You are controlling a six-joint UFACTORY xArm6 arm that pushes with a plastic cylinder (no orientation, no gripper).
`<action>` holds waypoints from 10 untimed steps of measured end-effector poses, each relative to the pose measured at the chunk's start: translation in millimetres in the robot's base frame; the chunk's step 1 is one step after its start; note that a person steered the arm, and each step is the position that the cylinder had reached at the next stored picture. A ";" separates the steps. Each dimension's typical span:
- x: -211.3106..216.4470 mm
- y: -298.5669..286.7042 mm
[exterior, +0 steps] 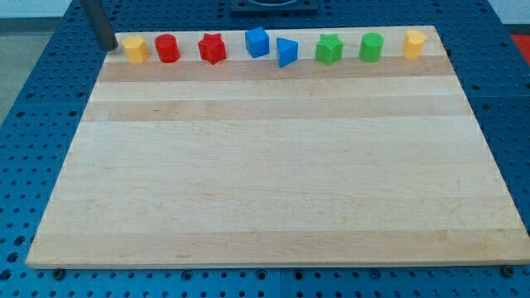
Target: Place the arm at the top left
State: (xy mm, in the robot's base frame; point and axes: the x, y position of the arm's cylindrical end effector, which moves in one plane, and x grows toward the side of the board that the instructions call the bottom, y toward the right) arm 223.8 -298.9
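Note:
My tip (109, 46) is at the view's top left corner of the wooden board (265, 165), just left of a yellow block (136, 49) and apart from it. A row of blocks runs along the top edge. After the yellow block come a red cylinder (167, 48), a red star-shaped block (212, 49), a blue block (257, 41), a blue triangular block (286, 52), a green block (329, 49), a green cylinder (371, 47) and a yellow block (414, 43).
The board lies on a blue perforated table (25, 124). A dark fixture (273, 7) shows beyond the board's top edge.

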 end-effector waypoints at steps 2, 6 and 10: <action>-4.8 19.0; 116.4 230.8; 197.2 84.5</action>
State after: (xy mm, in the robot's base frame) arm 421.0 -214.5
